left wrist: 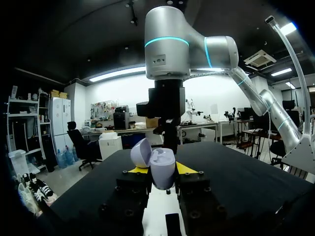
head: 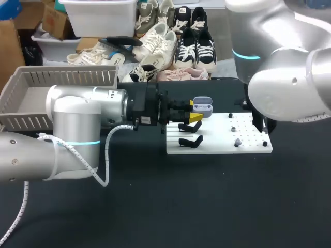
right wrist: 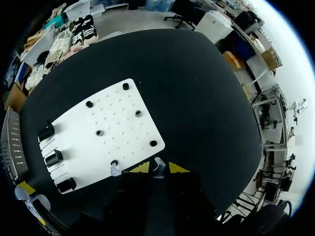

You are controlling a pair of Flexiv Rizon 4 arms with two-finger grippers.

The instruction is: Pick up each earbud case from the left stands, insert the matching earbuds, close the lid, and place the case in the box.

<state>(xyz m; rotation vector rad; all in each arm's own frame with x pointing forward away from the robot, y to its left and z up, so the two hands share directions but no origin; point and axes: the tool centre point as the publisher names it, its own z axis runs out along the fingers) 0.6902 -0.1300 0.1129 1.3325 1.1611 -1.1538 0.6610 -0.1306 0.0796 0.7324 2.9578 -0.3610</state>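
**Open case held up for loading**

The left hand (head: 195,110) is clenched on the case (left wrist: 162,172), pinching its body from both sides. This leaves the lid (left wrist: 140,152) free, and it stands tipped back and open. The case is off the stands (head: 190,140) and held in the air over the stand end of the board (right wrist: 123,142), with its cavity exposed. That looks like a deliberate pose so the other arm can drop earbuds in.

The right hand (right wrist: 158,168) hangs over the peg end of the board. A small pale piece (right wrist: 158,163) sits at it, possibly an earbud, but I cannot tell whether it is gripped.

The box (head: 67,77) waits at the far left of the desk (head: 155,206).
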